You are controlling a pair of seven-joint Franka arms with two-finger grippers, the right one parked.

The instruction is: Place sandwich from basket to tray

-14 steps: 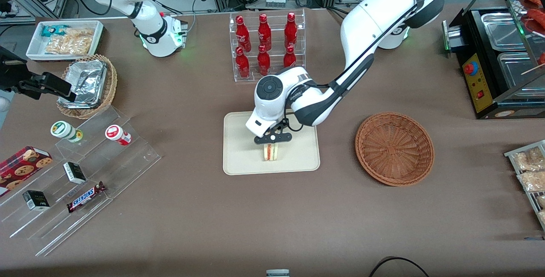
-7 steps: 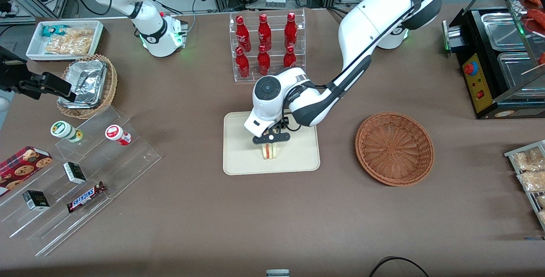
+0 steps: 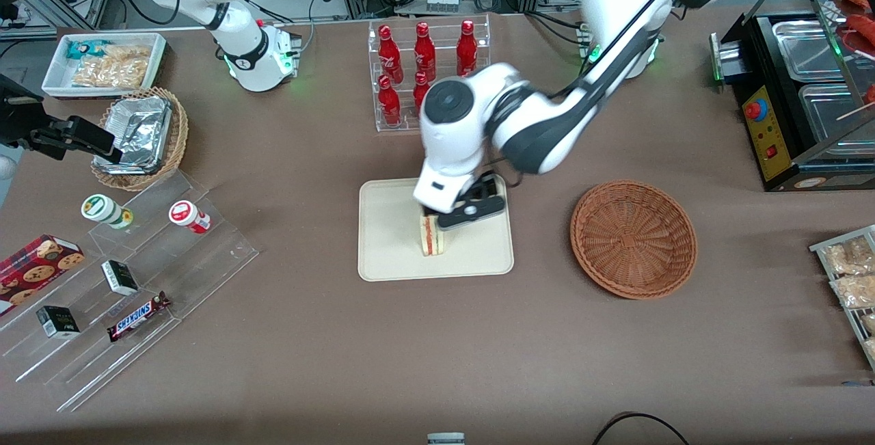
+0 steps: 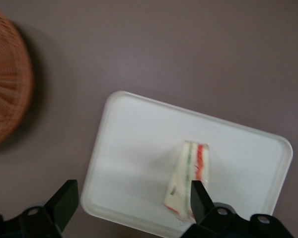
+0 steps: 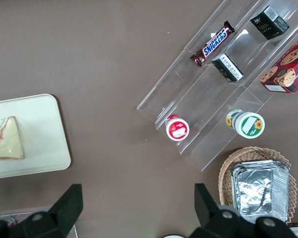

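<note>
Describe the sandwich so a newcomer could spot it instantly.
Start at the rack of red bottles in the middle of the brown table, then come nearer the front camera to the cream tray. The sandwich stands alone on it, with the open claw just above. It is the only pale bread wedge with red and green filling stripes; the other snacks are wrapped or boxed.

- gripper (image 3: pixel 456 215): fingers spread, above tray (image 3: pixel 389 253), clear of sandwich (image 3: pixel 432 235) standing there.
- Bare tray surface around sandwich.
- Bare table between tray and basket (image 3: pixel 634 238).
- Bottle rack (image 3: pixel 428 72) stands farther from camera than tray.
</note>
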